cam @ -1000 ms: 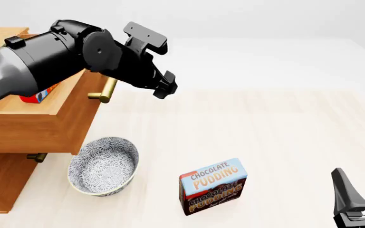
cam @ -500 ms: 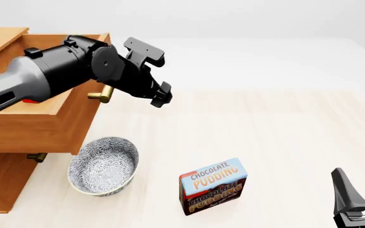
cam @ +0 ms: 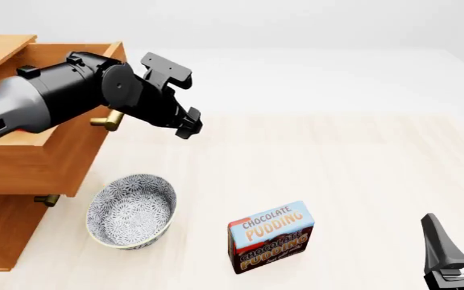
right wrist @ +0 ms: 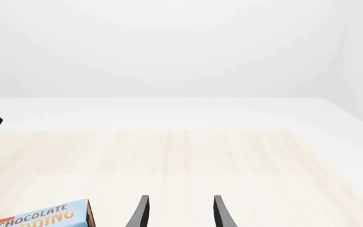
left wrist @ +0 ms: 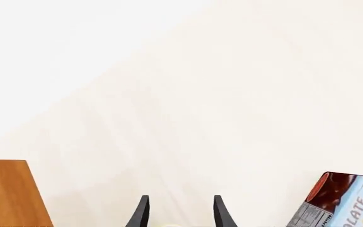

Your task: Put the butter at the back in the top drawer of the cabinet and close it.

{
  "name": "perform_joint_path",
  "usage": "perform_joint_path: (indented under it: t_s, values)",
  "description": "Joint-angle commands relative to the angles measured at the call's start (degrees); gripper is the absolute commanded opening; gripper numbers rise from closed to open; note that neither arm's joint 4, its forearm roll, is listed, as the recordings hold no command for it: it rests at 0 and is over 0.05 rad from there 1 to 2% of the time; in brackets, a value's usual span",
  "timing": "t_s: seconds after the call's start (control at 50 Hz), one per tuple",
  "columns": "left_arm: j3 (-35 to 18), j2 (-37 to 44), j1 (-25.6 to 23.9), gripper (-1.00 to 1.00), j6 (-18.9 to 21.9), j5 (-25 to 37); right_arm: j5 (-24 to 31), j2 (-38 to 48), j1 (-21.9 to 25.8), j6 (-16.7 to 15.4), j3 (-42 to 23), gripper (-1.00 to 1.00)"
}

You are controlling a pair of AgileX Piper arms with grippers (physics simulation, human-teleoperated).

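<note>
Lettering is easiest to read on the pudding box [cam: 270,237], which stands on the table [cam: 361,175] near the front: "CHOCOLATE PUDDING" in orange on pale blue, repeated on the brown band beneath. The left wrist view catches a corner of that box [left wrist: 344,203] with "OLATE" and a strip of small print too fine to read; the right wrist view shows "CHOCOLATE" on it [right wrist: 39,217]. On the left arm's grey sleeve a fragment of white writing ends in "R".

The cabinet [cam: 6,235] sits at the left edge, its top drawer [cam: 70,154] pulled partly out, brass handle [cam: 107,119] just beside the arm's wrist. The butter cannot be seen in any view; the arm covers much of the drawer's inside.

The left gripper [cam: 188,124] hangs over the table just past the drawer front, its fingers [left wrist: 141,213] parted and holding nothing. The right gripper [cam: 461,244] rests low at the near right corner, fingers [right wrist: 141,213] likewise spread and empty.

A patterned bowl [cam: 131,209] stands below the drawer, left of the pudding box.
</note>
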Motion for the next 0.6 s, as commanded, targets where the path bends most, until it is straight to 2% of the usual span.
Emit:
perform_joint_path:
  t_s: [0.02,0.34,0.6]
  values:
    - [2.79,-0.93,2.35,1.0,0.76,-0.75,0.0,0.0,0.0,0.0,0.0,1.0]
    - [5.15,-3.29,5.49,1.0,1.78,-1.3,0.0,0.0,0.0,0.0,0.0,1.0]
    - [5.46,-3.78,6.18,1.0,0.69,-1.27,0.0,0.0,0.0,0.0,0.0,1.0]
